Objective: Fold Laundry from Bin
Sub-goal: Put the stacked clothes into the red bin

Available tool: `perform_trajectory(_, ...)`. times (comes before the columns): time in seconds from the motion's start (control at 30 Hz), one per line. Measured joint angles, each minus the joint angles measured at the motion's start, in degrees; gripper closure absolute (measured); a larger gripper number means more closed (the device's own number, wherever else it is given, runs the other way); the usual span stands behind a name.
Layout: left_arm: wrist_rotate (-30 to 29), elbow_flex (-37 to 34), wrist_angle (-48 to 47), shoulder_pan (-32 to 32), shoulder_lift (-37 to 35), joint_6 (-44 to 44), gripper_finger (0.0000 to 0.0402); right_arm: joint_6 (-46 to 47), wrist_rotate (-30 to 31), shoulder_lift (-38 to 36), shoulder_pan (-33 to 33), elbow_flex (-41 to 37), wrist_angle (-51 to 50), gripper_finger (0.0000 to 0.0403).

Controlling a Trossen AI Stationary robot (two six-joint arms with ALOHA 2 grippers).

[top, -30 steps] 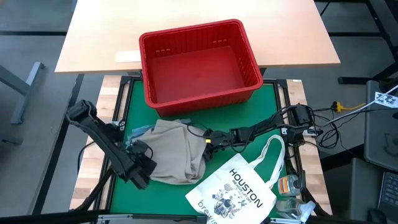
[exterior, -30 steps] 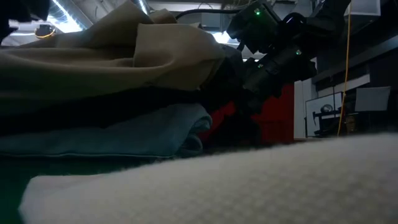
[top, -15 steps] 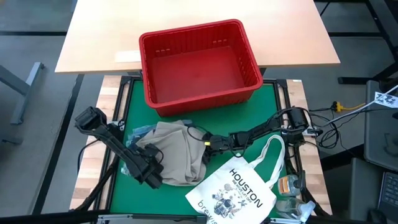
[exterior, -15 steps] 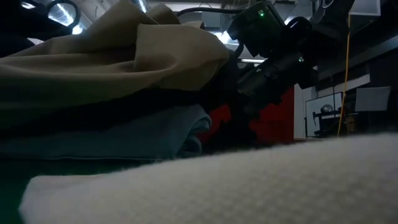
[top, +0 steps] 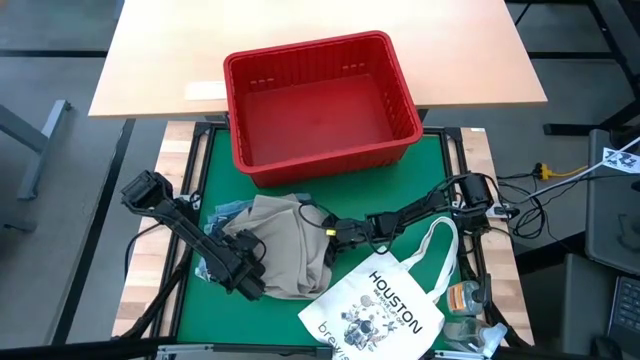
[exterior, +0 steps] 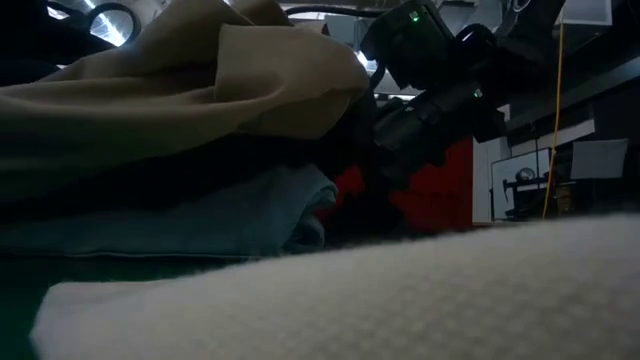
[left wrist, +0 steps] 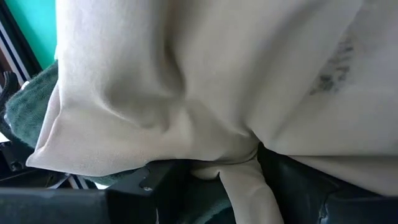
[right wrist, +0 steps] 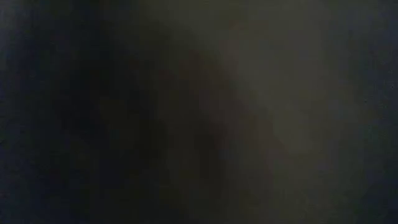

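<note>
Khaki garment (top: 288, 245) bunched narrower, lengthwise front-to-back.

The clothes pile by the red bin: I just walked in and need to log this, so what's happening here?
Both robot arms are working a heap of laundry on the green mat, in front of the red bin, which looks empty. The left pincer presses into the khaki garment from one side; the right pincer reaches in from the other. A light blue piece lies underneath. A white tote bag sits beside the pile. Nothing is folded yet.

Right pincer (top: 318, 226) buried in the laundry (top: 285, 250); right wrist view wholly dark.
</note>
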Motion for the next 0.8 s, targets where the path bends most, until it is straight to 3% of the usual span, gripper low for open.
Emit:
perform_trajectory(0.13,0.0,0.0,0.1,0.0,0.0,0.0,0.0202,-1.2,0.5,0.0,0.0,0.1,0.2,0.0168)
perform_trajectory(0.43,1.6,0.6,-0.8,0.1,-0.7,-3.0,0.0202,-3.5,1.8,0.0,-0.2,0.1,0.0,0.038)
perform_trajectory(0.5,1.8,1.8,-2.3,0.1,-1.7,-3.5,0.0202,-4.2,0.7,-0.1,-0.5,0.2,-0.9,0.0388)
perform_trajectory(0.67,1.5,4.6,-4.8,0.0,-6.6,-4.7,0.0202,-4.1,-2.1,-1.2,-0.6,0.3,-7.1,0.0364)
perform_trajectory(0.8,1.3,5.6,-5.3,-1.0,-10.3,-4.8,0.0202,-5.3,-4.0,-2.4,-0.5,0.3,-11.0,0.0382)
